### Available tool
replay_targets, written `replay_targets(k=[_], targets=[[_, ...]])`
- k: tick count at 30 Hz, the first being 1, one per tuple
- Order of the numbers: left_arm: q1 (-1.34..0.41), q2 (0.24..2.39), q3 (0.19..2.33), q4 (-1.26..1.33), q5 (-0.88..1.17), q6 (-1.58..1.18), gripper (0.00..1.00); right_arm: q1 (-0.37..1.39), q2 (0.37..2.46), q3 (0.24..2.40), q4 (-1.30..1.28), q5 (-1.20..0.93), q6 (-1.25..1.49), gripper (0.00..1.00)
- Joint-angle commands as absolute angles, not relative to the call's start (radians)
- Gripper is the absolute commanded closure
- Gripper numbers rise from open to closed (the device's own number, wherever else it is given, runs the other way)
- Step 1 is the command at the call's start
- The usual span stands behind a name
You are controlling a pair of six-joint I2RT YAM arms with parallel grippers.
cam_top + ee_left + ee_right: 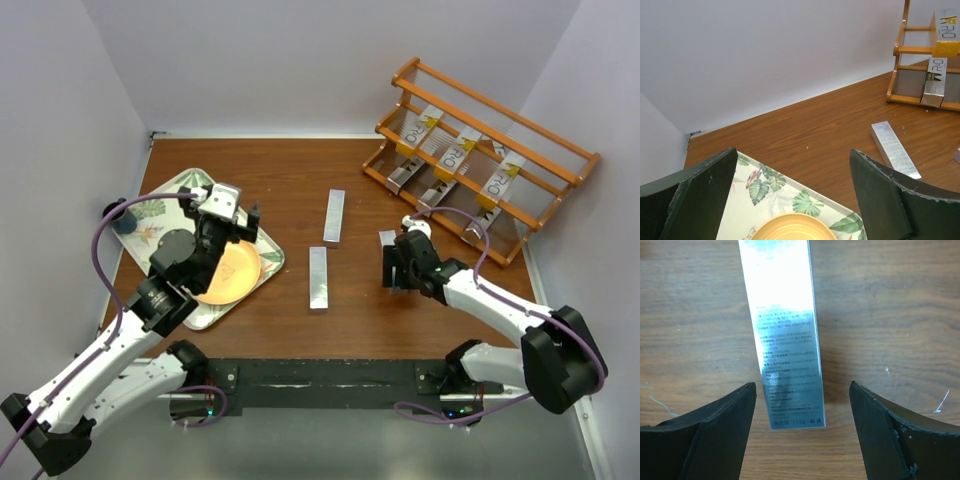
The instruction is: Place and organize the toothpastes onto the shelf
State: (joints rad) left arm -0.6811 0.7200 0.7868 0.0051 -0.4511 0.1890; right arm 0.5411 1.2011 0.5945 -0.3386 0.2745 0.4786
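The orange-brown shelf (540, 165) stands at the far right and holds several silver toothpastes (452, 155) with yellow bands. Two more silver cartons lie flat on the table's middle (333, 216) (318, 277). A third carton (785, 330) lies on the wood under my right gripper (802, 410), whose open jaws stand either side of its near end without touching it. From above, that carton's far end (387, 238) shows just beyond the right gripper (397, 266). My left gripper (792, 155) hangs wide open and empty over the leaf-patterned tray (770, 192).
The leaf-patterned tray (160, 200) sits at the left with an orange plate (230, 272) on it. White walls close in the table on the left, back and right. The shelf (905, 50) and one loose carton (894, 149) show in the left wrist view.
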Motion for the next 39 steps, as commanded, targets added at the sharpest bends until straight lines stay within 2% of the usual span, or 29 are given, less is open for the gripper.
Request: replay_targets(k=[1,12,18,23,27,32,39], targets=[[-0.675,0.723,0.778,0.035,-0.443,0.164,0.01,0.543,1.212,0.577,-0.276,0.296,0.502,0.22],[-0.673,0.719,0.775,0.037,-0.446,0.163,0.0,0.551,1.27,0.549,-0.17,0.261,0.472,0.35],[-0.672,0.721,0.773,0.037,-0.446,0.163,0.01,0.584,1.276,0.541,-0.144,0.27,0.453,0.36],[-0.673,0.723,0.773,0.037,-0.446,0.161,0.01,0.606,1.269,0.554,-0.164,0.275,0.434,0.5],[-0.67,0.727,0.775,0.037,-0.446,0.158,0.01,0.653,1.244,0.594,-0.225,0.301,0.431,0.55],[-0.67,0.729,0.776,0.037,-0.443,0.158,0.01,0.701,1.201,0.707,-0.351,0.328,0.413,0.68],[-0.67,0.738,0.776,0.037,-0.437,0.153,0.01,0.709,1.221,1.004,-0.537,0.276,0.37,0.71]])
